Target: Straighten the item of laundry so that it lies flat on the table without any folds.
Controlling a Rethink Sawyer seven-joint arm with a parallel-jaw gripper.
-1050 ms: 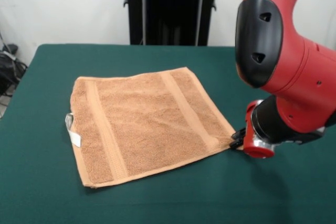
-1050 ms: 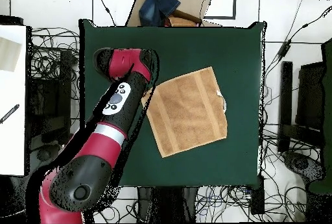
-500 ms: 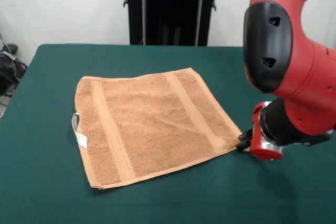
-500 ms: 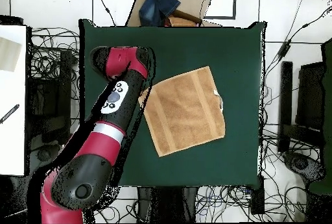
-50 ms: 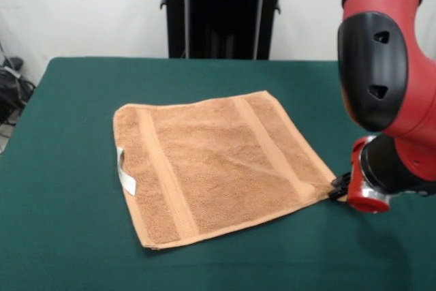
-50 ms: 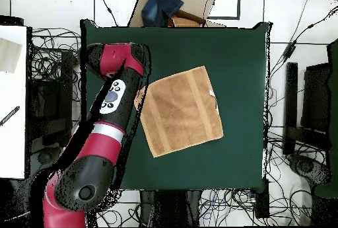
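While the orange-tan terry towel lay nearly flat at centre frame on the green desk, the Sawyer's jaws sat at its lower-right corner, seemingly pinching it, the cloth stretching leftward.

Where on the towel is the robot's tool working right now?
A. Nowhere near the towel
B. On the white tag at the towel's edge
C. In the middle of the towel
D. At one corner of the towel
D. In the front view the tool sits right at one corner of the towel, far from the white tag on the opposite edge.
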